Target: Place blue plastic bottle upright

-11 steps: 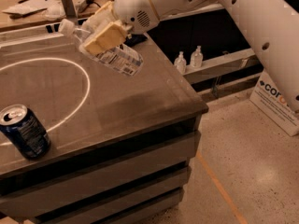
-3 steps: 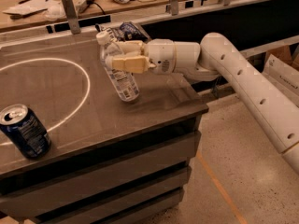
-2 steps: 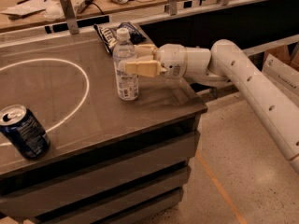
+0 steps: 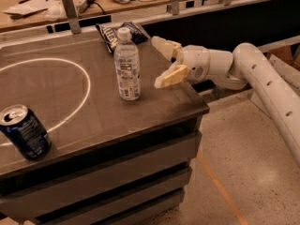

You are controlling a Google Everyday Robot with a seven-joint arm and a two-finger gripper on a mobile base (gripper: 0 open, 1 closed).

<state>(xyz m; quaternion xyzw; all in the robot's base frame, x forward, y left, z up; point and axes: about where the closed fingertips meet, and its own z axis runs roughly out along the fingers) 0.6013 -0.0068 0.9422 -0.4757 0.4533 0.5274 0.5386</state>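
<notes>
Gripper (image 4: 157, 62): spread wide, holding nothing, above the table's (image 4: 93, 121) edge.
Blue plastic bottle (image 4: 127, 64): upright on the table, just beyond the fingertips, not touching them.
Risk: a finger clipping the bottle on retreat would probably topple it.
Cause: tall, narrow, light body.

The blue plastic bottle (image 4: 127, 64) stands upright on the dark table (image 4: 154, 108), white cap on top, just outside the white circle (image 4: 88, 84) painted on the surface. The gripper (image 4: 155, 62) hovers just to its right, not touching it, fingers (image 4: 171, 75) spread wide. A dark snack bag (image 4: 112, 32) lies behind the bottle. A blue soda can (image 4: 24, 131) stands well apart at the near left edge.
</notes>
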